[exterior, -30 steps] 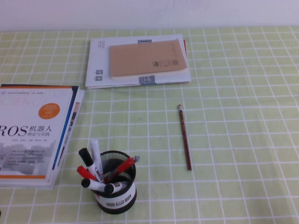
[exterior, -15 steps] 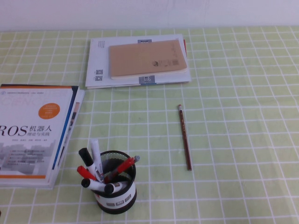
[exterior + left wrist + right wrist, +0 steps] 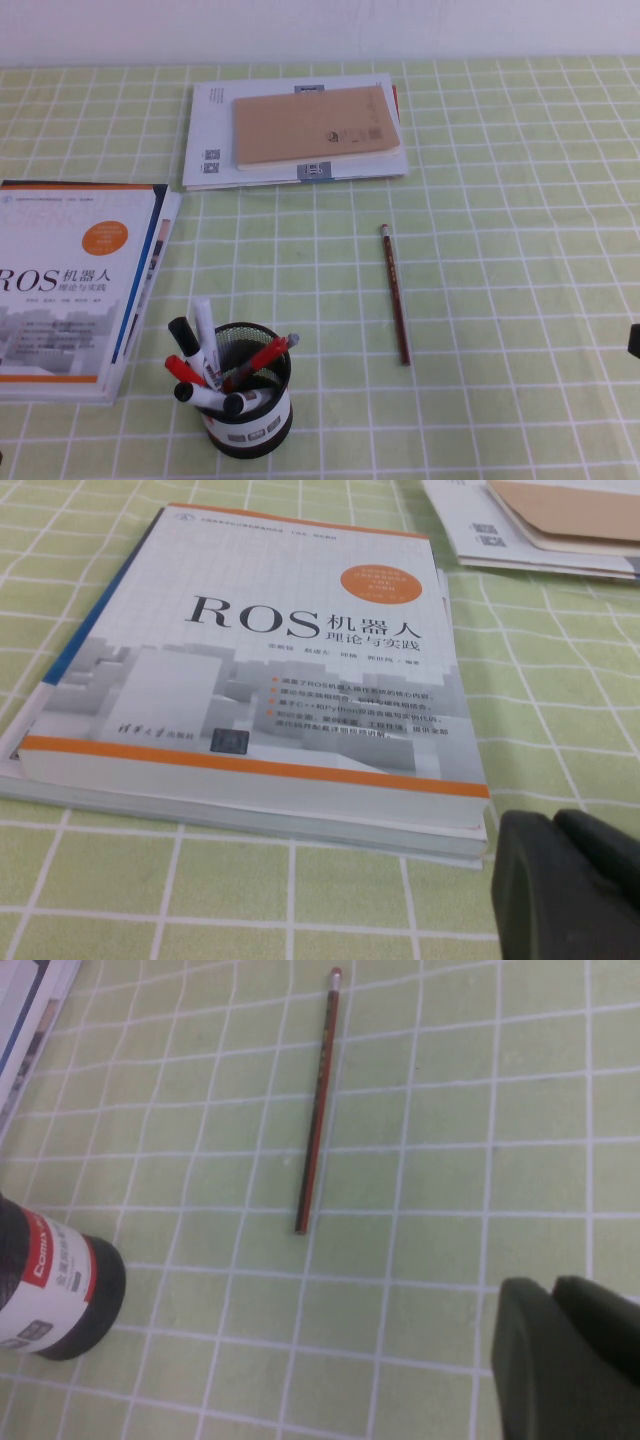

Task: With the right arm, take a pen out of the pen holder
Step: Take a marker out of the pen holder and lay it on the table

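Observation:
A black mesh pen holder (image 3: pixel 250 400) with a white label stands near the table's front, left of centre. Several pens (image 3: pixel 205 365) with red, black and white barrels lean out of it. It also shows in the right wrist view as the pen holder (image 3: pixel 55 1280). A red-brown pencil (image 3: pixel 394 294) lies on the cloth to its right, the same pencil (image 3: pixel 318 1100) in the right wrist view. My right gripper (image 3: pixel 552 1290) is shut and empty, low over the cloth, right of the pencil and well away from the holder. My left gripper (image 3: pixel 550 820) is shut beside the book's corner.
A thick ROS textbook (image 3: pixel 70 285) lies at the left, the same textbook (image 3: pixel 290 680) filling the left wrist view. A stack of white papers topped by a brown notebook (image 3: pixel 315 125) lies at the back. A dark tip of my right arm (image 3: pixel 634 340) shows at the right edge.
A dark tip of my right arm has come into the high view at the right edge. The holder, the pens and the pencil have not moved.

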`<state>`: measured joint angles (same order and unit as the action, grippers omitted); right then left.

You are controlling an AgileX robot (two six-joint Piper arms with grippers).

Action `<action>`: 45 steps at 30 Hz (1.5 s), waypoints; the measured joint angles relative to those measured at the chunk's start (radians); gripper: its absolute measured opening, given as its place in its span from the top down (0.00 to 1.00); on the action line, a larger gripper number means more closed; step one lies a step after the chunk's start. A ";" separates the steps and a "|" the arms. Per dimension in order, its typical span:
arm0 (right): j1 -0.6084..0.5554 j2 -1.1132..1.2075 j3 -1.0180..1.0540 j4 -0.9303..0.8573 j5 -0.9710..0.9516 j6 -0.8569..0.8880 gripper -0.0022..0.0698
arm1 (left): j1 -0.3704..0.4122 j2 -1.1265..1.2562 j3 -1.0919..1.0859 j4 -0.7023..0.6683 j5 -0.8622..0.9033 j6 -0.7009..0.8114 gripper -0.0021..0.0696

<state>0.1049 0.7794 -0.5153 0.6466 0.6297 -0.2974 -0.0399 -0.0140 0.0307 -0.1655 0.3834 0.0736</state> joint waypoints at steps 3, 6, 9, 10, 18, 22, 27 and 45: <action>0.044 0.081 -0.033 0.012 -0.016 -0.027 0.99 | 0.000 0.000 0.000 0.000 0.000 0.000 0.98; 0.148 0.145 -0.059 0.005 -0.068 -0.027 0.99 | 0.000 0.000 0.000 0.000 0.000 0.000 0.98; 0.287 0.211 -0.081 -0.020 -0.148 0.002 0.99 | 0.000 0.000 0.000 0.000 0.000 0.000 0.98; 0.339 0.235 -0.088 -0.034 -0.177 0.020 0.99 | 0.000 0.000 0.000 0.000 0.000 0.000 0.98; 0.677 0.425 -0.169 -0.058 -0.333 0.061 0.99 | 0.000 0.000 0.000 0.000 0.000 0.000 0.98; 0.790 0.496 -0.193 -0.061 -0.441 0.061 0.99 | 0.000 0.000 0.000 0.000 0.000 0.000 0.98; 0.920 0.537 -0.193 -0.101 -0.613 0.022 0.99 | 0.000 0.000 0.000 0.000 0.000 0.000 0.98; 1.105 0.632 0.007 -0.354 -1.270 0.059 0.57 | 0.000 0.000 0.000 0.000 0.000 0.000 0.98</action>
<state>1.2100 1.4116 -0.5080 0.2927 -0.6406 -0.2380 -0.0399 -0.0140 0.0307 -0.1655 0.3834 0.0736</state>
